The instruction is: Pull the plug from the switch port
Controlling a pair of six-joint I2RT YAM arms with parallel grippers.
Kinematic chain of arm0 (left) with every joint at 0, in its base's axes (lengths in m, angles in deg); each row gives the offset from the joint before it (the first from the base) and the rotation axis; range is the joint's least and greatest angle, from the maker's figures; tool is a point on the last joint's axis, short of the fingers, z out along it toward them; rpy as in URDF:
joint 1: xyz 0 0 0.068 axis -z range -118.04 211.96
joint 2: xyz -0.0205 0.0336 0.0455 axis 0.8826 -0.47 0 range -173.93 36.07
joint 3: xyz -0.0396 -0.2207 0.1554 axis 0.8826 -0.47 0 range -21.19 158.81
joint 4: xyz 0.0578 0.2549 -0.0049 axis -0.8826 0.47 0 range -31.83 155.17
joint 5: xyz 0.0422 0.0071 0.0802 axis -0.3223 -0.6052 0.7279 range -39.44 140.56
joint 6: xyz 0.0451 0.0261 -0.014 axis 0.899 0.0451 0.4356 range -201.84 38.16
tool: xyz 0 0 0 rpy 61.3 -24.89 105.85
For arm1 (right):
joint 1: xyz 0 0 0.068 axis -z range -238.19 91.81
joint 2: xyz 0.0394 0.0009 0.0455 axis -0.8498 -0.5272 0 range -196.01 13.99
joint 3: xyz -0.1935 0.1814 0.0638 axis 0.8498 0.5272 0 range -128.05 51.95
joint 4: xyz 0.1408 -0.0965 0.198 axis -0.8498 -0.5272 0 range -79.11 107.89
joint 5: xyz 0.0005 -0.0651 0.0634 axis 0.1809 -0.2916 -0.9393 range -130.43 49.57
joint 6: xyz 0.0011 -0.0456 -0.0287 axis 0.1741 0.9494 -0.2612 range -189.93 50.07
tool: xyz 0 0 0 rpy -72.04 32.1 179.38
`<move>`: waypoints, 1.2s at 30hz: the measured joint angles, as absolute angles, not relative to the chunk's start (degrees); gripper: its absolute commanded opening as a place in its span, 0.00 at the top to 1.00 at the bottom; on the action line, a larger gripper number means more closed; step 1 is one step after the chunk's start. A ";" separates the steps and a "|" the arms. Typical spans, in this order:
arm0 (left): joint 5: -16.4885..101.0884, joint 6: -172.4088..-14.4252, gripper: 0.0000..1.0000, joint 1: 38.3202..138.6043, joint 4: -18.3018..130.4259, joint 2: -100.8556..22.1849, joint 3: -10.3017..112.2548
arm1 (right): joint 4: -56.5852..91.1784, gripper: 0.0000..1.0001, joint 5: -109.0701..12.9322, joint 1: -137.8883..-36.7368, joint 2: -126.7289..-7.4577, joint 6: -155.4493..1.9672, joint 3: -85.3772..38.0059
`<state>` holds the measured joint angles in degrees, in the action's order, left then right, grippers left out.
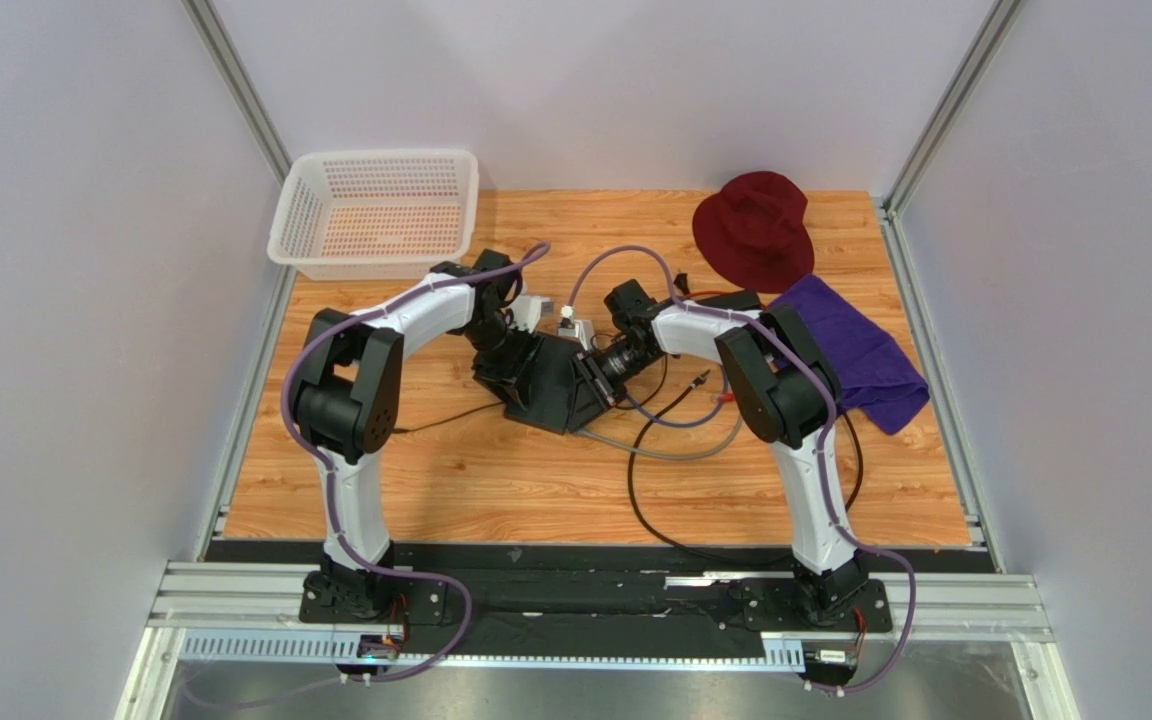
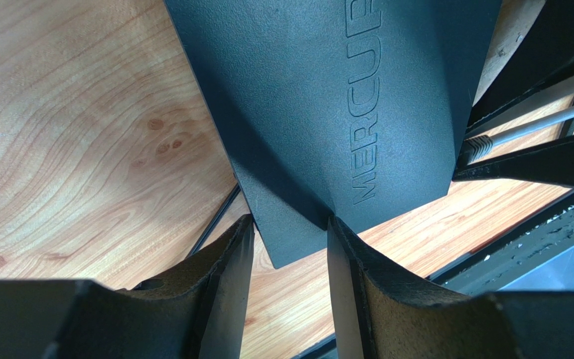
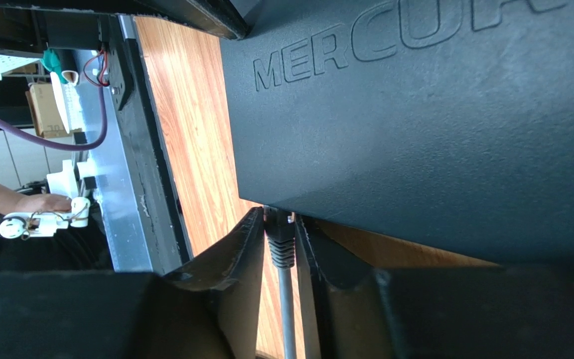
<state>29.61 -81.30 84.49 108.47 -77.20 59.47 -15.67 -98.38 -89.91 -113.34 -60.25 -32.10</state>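
Wooden table carries white basket, maroon hat, purple cloth, black cable

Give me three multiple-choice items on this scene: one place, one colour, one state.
1. On the table, the white basket sits: A far-left corner; B near-right corner; C centre.
2. The hat is: A green; B maroon; C yellow.
3. The plug is: A in the basket; B loose on the table; C in the switch, between the fingers of the right end effector.
1 A: the top view shows it far left. 2 B: its crown is dark red. 3 C: the right wrist view shows it seated there.
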 measured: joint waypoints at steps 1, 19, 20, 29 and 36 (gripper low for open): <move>29.66 -81.30 0.52 84.51 108.49 -77.20 59.51 | -15.71 0.84 -98.36 -89.93 -113.36 -60.47 -32.10; 34.18 -81.24 0.48 84.77 108.05 -74.97 58.92 | -16.24 1.00 -98.16 -89.93 -113.36 -61.24 -32.19; 34.66 -81.26 0.50 84.75 107.38 -73.47 58.03 | -16.65 1.00 -98.08 -89.95 -113.45 -61.09 -32.45; 28.13 -84.58 0.91 84.77 102.44 -63.24 52.26 | -20.81 1.00 -98.62 -89.98 -115.04 -58.03 -35.18; 26.27 -87.55 0.98 85.12 100.34 -70.93 51.95 | -24.26 1.00 -98.71 -90.02 -116.27 -55.25 -37.59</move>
